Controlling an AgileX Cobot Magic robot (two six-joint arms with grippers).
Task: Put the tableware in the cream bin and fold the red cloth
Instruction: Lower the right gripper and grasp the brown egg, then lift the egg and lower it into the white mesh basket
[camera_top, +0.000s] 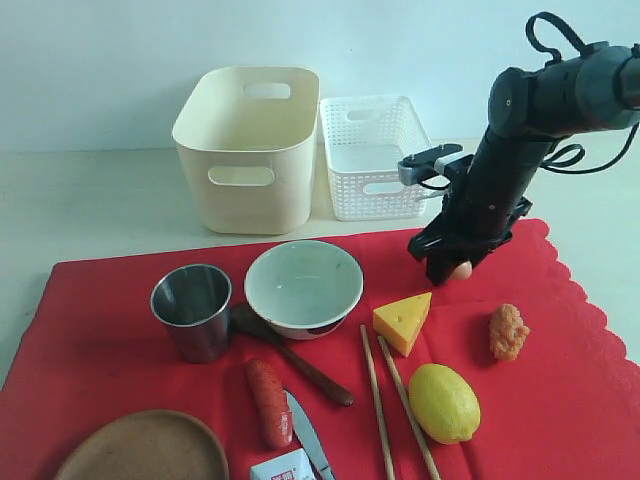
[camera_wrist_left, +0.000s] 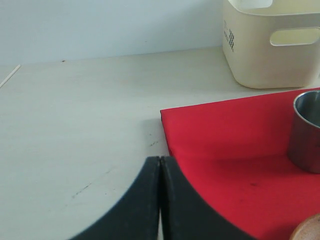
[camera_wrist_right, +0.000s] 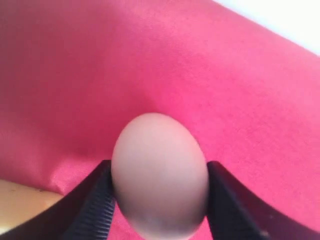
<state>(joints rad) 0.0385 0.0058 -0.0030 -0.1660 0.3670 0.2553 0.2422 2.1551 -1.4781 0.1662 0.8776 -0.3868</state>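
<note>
On the red cloth (camera_top: 90, 330), far right part: right gripper (camera_top: 453, 268) is down on the egg (camera_wrist_right: 159, 172), fingers (camera_wrist_right: 95, 205) pinching it from both sides. Can't tell if the egg rests on the fabric or sits just clear of it. Cheese (camera_top: 403, 320) is near it towards the camera, fried piece (camera_top: 508, 331) off to the right, lemon (camera_top: 444, 402) further forward.

Left gripper (camera_wrist_left: 160, 159): fingers pressed together, nothing between them, over bare table (camera_wrist_left: 75, 125) by the cloth's corner.

Tableware is all on the cloth, none in the cream bin (camera_top: 245, 150):
- steel cup (camera_top: 192, 310) on the left, pale bowl (camera_top: 303, 285) just beside it
- dark spoon (camera_top: 295, 360) runs out from between them
- two chopsticks (camera_top: 375, 400) between sausage (camera_top: 270, 400) and lemon, far ends by the cheese
- knife (camera_top: 310, 440) right against the sausage
- brown plate (camera_top: 145, 448) at front left, cut off by the frame

Small carton (camera_top: 283, 467) sits at the front edge by the knife.

Bin stands off the cloth behind cup and bowl, white lattice basket (camera_top: 375, 155) just beside it on the right. Cloth lies flat and unfolded, with food mixed in among the tableware.
</note>
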